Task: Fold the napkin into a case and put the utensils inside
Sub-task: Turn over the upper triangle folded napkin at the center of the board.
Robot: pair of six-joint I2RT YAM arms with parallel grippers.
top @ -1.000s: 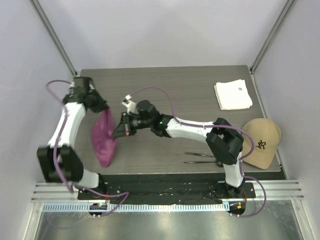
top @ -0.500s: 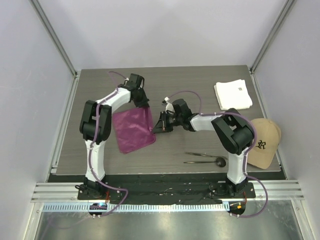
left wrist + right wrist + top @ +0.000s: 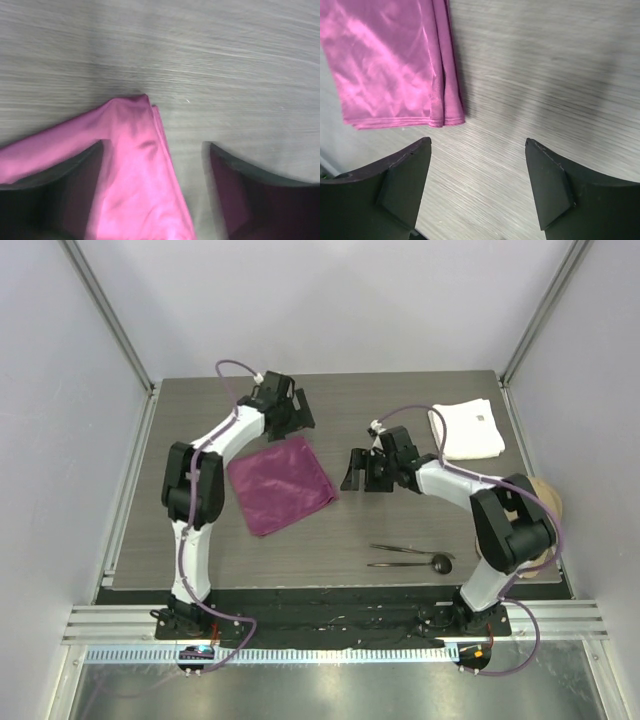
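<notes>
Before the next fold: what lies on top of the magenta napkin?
Nothing: the napkin lies bare on the table; the utensils lie apart. Anything under it is covered.

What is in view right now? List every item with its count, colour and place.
napkin: one, magenta-purple, flat on the left-centre of the table
white cloth: one, white, folded at the far right corner
cap: one, tan, at the right edge, partly hidden by the right arm
utensils: two, dark, side by side near the front right
table: one, dark grey wood grain, under everything
left gripper: one, black, open, over the napkin's far corner
right gripper: one, black, open, just right of the napkin, holding nothing
</notes>
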